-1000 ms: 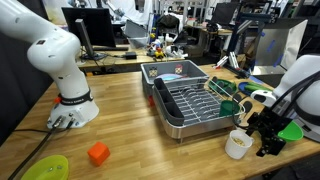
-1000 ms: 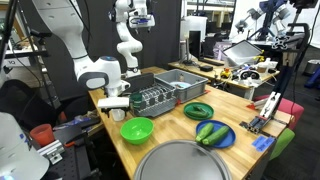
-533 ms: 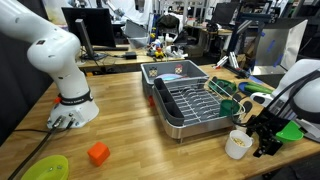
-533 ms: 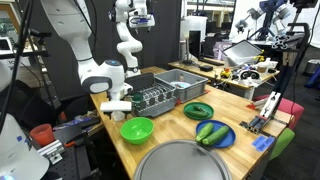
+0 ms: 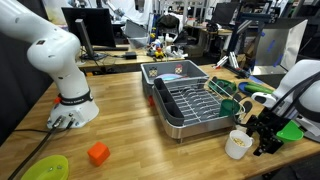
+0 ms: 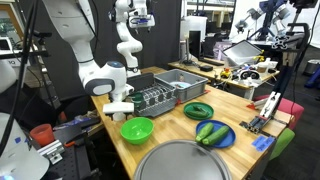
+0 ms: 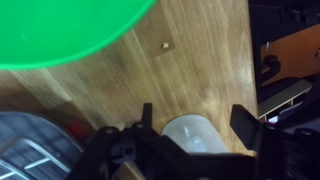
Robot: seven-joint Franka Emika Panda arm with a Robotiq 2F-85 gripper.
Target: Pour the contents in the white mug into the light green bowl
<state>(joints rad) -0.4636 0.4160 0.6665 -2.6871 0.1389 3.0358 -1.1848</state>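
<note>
Two fingers of mine stand spread wide, one on each side of the white mug. My gripper is not yet pinching it: in the wrist view a thin strip of wood shows between each finger and the mug's wall.

The mug stands upright on the table, its long axis vertical and its mouth facing up. In an exterior view the mug sits near the table's front edge with my gripper just beside it. The mouth looks pale tan there, from the small tan pieces inside. I cannot see a handle in any view.

Beyond my fingertips in the wrist view lies bare wood with one small tan crumb on it. Past that is the light green bowl, filling the upper left corner and apart from the mug. An exterior view shows the bowl sitting flat on the table, mouth up, just in front of the dish rack.

Farther off along the table, an orange block and a yellow-green dish lie well apart from the mug.
</note>
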